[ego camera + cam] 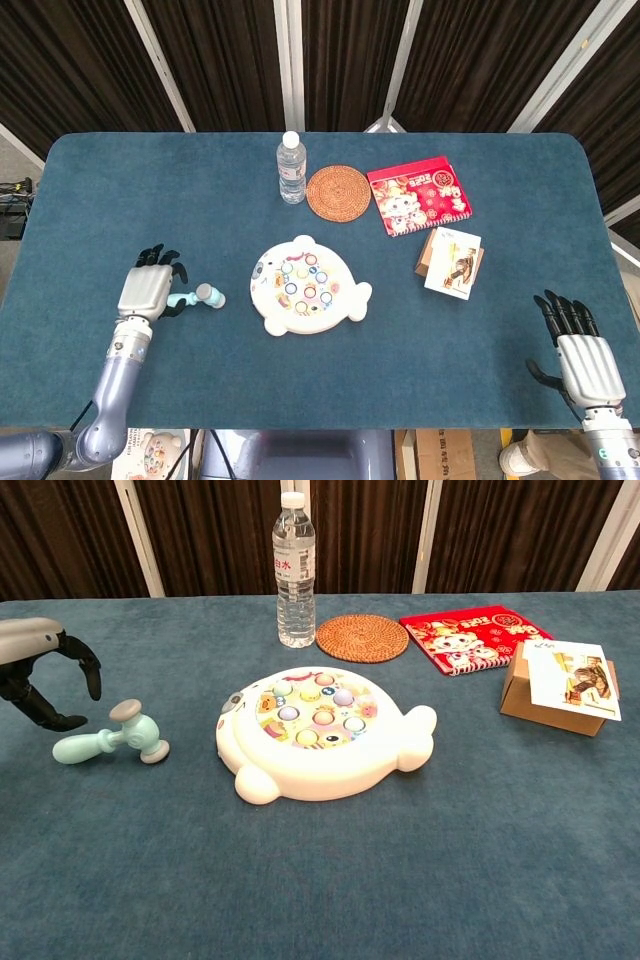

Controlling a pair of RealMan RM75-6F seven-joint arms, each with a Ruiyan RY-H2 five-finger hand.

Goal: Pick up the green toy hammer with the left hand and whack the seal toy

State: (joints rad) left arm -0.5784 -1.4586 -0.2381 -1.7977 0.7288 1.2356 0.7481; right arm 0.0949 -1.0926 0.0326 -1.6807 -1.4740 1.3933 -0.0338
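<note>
The green toy hammer (197,297) (112,738) lies on the blue table left of the seal toy, handle pointing left, grey-capped head to the right. My left hand (148,291) (40,675) hovers over the handle end with fingers spread and curved down, holding nothing. The white seal toy (306,286) (320,730) with coloured pegs sits mid-table. My right hand (579,352) stays open at the table's front right edge, far from both toys, and is absent from the chest view.
A water bottle (291,168) (295,570) and a woven coaster (338,191) (361,637) stand behind the seal. A red book (420,194) (476,637) and a small cardboard box (450,262) (558,687) lie at the right.
</note>
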